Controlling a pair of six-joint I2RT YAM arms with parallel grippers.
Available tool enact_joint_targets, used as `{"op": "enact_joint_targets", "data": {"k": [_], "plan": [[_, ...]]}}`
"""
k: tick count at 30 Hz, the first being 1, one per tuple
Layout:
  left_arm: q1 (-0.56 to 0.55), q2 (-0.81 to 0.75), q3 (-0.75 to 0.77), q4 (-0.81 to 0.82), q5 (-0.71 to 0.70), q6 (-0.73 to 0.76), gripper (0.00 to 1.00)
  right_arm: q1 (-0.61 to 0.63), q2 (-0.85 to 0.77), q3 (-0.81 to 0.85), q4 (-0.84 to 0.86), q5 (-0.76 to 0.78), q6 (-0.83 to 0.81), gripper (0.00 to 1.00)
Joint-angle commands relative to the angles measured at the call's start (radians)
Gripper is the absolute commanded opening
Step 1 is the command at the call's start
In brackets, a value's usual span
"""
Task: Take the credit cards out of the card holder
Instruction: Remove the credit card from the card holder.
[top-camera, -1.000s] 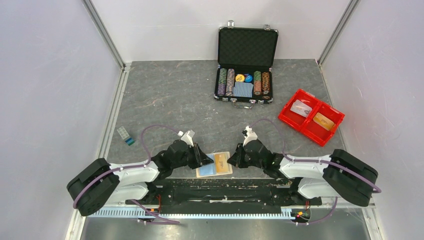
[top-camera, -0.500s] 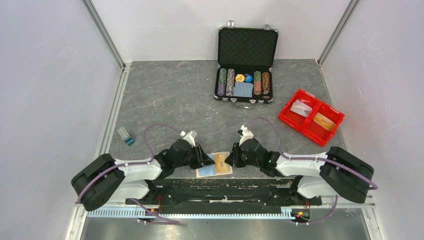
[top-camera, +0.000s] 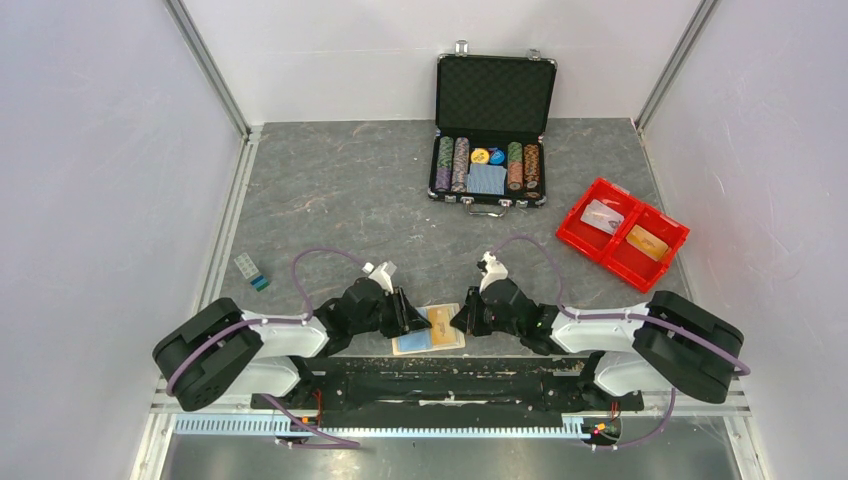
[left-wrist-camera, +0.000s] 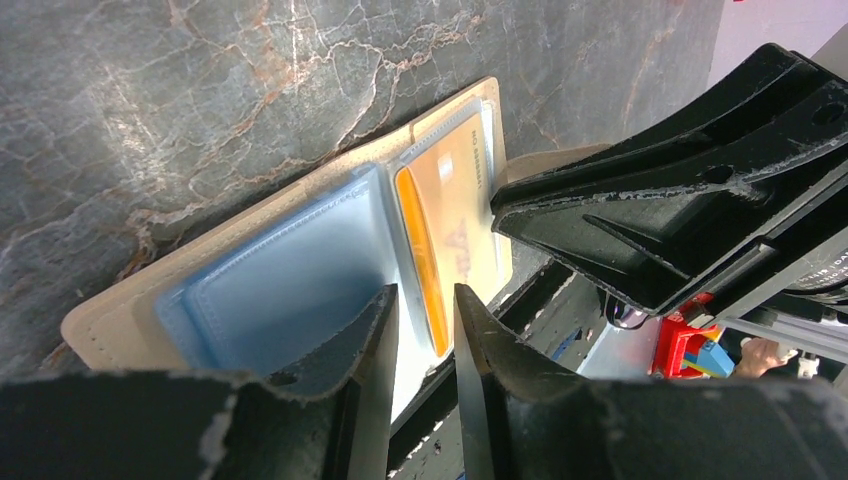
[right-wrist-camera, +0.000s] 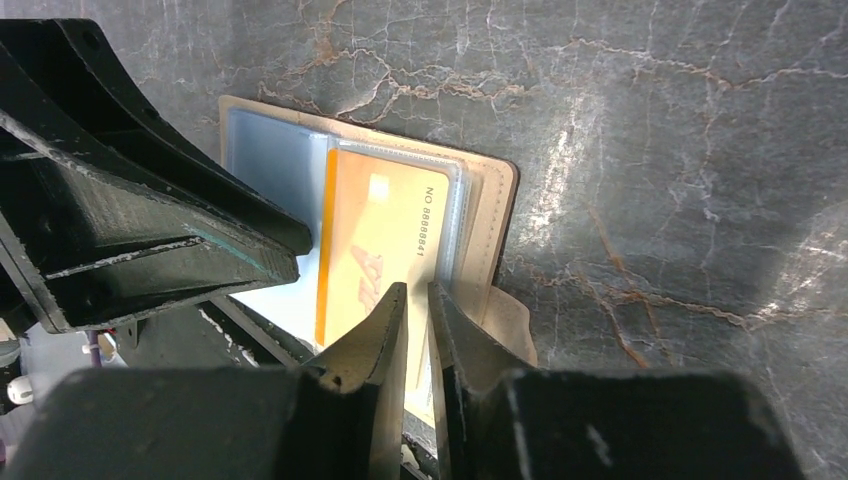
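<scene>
Left pincer (left-wrist-camera: 422, 295) stands narrow over the card holder's (left-wrist-camera: 100, 325) blue sleeve (left-wrist-camera: 280, 290). Right pincer (right-wrist-camera: 416, 290) stands narrower over the orange card (right-wrist-camera: 375, 240). We cannot confirm any grip.

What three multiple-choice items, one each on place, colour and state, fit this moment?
1. Where does the card holder lie?
A. Between the left end effector and the right end effector.
B. Inside the black case.
C. In the red tray.

2. What colour is the card showing inside it?
A. Green.
B. Orange-yellow.
C. Black.

3. How is the card holder?
A. Snapped shut.
B. Open, sleeves facing up.
C. Standing on edge.

Key:
1 A, the top view shows it flanked by both.
2 B, both wrist views show an orange-yellow face.
3 B, the pale blue sleeves are exposed.
</scene>
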Motion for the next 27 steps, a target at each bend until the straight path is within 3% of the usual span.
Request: {"op": "enact_joint_targets", "data": {"k": [1,27], "plan": [[-0.004,0.023,0.011,0.045,0.008,0.053,0.34,0.009,0.028,-0.035,0.04,-0.024,0.03,0.15],[-0.004,0.082,-0.006,0.19,0.057,-0.018,0.29,0.009,0.038,-0.071,0.094,-0.034,0.07,0.11]]}}
